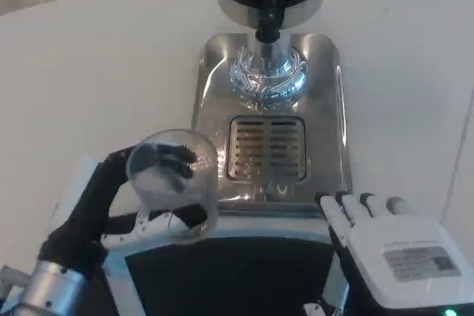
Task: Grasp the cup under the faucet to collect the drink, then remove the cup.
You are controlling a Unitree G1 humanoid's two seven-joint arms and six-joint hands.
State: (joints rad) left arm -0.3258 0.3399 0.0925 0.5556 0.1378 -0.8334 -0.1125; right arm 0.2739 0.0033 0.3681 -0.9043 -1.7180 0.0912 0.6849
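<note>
Two hands, left hand (122,209) gripping clear cup (174,179), right hand (385,246) spread, holding nothing

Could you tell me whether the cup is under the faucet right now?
No. The left hand holds the cup left of the drip grate.

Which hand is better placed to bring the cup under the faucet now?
The left hand: it already holds the clear cup, just left of the drip tray below the faucet. The right hand holds nothing.

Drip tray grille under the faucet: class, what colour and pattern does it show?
Silver metal with two columns of horizontal slots, clearest in the head view: grille.
</note>
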